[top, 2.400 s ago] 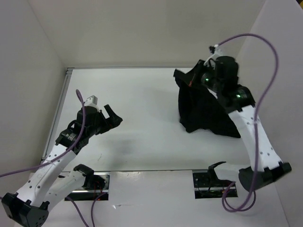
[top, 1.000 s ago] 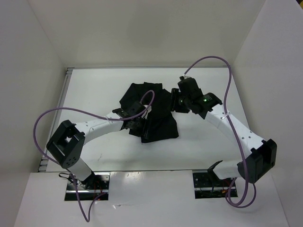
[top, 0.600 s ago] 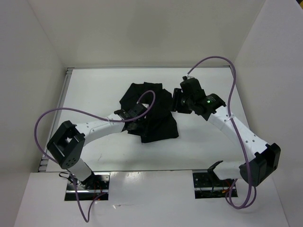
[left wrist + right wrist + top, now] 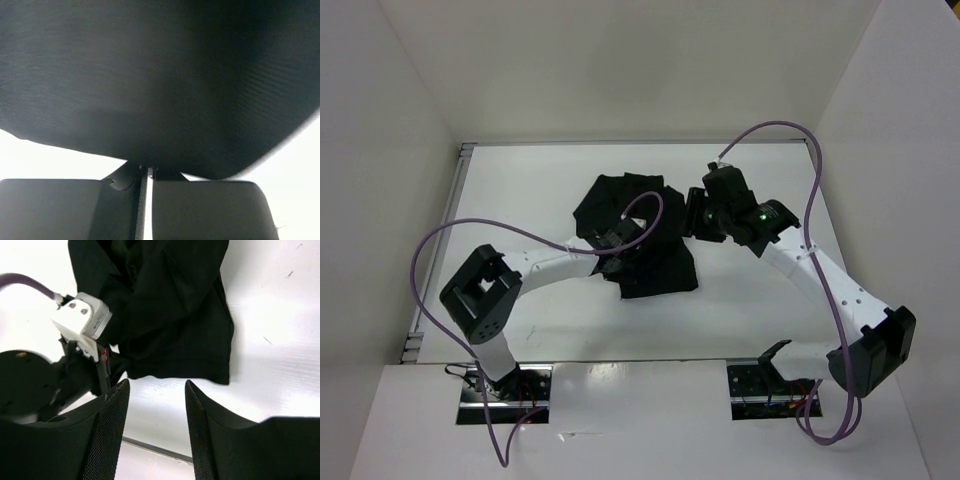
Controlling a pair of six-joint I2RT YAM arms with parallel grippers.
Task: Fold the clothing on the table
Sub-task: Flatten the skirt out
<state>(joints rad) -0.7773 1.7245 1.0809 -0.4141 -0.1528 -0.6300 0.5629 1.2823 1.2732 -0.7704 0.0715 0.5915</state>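
The fingers (image 4: 75,210) of the left gripper (image 4: 145,172) are pinched on the black clothing's (image 4: 665,265) edge; the right gripper's (image 4: 156,385) fingers (image 4: 107,440) are held spread just right of the table's (image 4: 570,320) centre, where the clothing is bunched.

The clothing (image 4: 610,195) is plain black, with very thin lines in its cloth up close. Under the clothing, the tabletop (image 4: 540,190) is shiny white. The left hand (image 4: 146,175) and the right hand (image 4: 156,390) are black, and the right hand's fingers (image 4: 112,430) have tiny dots like a net. The left arm (image 4: 545,265) and the right arm (image 4: 820,275) are white with black parts. The cables (image 4: 775,124) are purple. A green light (image 4: 753,212) glows on the right arm.
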